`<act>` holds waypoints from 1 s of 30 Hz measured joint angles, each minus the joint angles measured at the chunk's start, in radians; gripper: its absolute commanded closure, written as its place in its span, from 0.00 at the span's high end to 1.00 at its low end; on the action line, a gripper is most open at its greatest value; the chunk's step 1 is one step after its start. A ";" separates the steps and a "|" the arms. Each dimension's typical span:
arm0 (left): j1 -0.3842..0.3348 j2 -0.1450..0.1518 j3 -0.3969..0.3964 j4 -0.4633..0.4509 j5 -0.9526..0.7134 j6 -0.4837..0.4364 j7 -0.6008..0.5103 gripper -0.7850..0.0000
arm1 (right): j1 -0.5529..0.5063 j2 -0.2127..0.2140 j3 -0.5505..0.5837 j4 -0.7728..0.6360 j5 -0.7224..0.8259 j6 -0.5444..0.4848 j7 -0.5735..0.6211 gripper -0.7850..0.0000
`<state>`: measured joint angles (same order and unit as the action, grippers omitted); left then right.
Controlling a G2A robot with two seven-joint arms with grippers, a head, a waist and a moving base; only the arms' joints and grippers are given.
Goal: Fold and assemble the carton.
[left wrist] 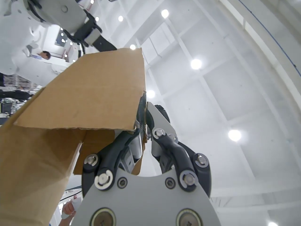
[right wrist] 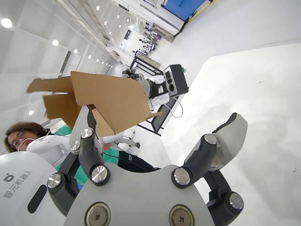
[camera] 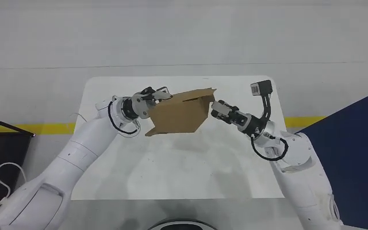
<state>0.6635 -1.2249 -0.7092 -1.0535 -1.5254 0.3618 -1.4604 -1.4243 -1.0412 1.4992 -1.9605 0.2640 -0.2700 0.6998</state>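
Observation:
A brown carton (camera: 178, 115), partly opened with loose flaps, hangs tilted above the white table (camera: 190, 167) between both arms. My left gripper (camera: 161, 96) is at its left end. In the left wrist view that gripper (left wrist: 144, 116) is shut on a thin edge of the carton (left wrist: 89, 95). My right gripper (camera: 215, 107) is at the carton's right corner. In the right wrist view it (right wrist: 162, 121) stands wide open, one finger (right wrist: 88, 116) against the carton (right wrist: 110, 97), the other finger (right wrist: 235, 123) apart over the table (right wrist: 247, 83).
The table's front half is bare under the carton. A blue panel (camera: 345, 149) stands off the table's right side, and a dark frame (camera: 11, 129) sits at the far left on the floor.

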 measured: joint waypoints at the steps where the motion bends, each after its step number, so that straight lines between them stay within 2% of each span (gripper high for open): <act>1: 0.001 0.000 0.001 -0.001 -0.013 0.000 0.002 0.00 | -0.011 0.001 0.014 -0.003 0.019 -0.013 0.000 1.00; 7: 0.000 0.000 0.000 0.000 0.002 0.000 0.002 0.00 | -0.048 0.000 0.044 -0.013 0.190 -0.083 0.041 1.00; 13: 0.034 -0.002 -0.020 -0.043 -0.028 0.010 0.023 0.00 | -0.047 -0.001 0.037 -0.009 0.162 -0.070 0.035 1.00; 21: 0.058 0.001 -0.066 -0.095 0.023 0.030 0.035 0.00 | 0.014 -0.003 -0.029 0.018 0.018 0.050 0.015 1.00; 30: 0.063 -0.011 -0.072 -0.095 0.080 0.051 0.087 0.00 | 0.027 -0.006 -0.060 -0.033 0.056 0.027 0.047 1.00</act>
<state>0.7265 -1.2363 -0.7807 -1.1489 -1.4454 0.4132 -1.3730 -1.3976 -1.0470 1.4390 -1.9931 0.3204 -0.2430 0.7470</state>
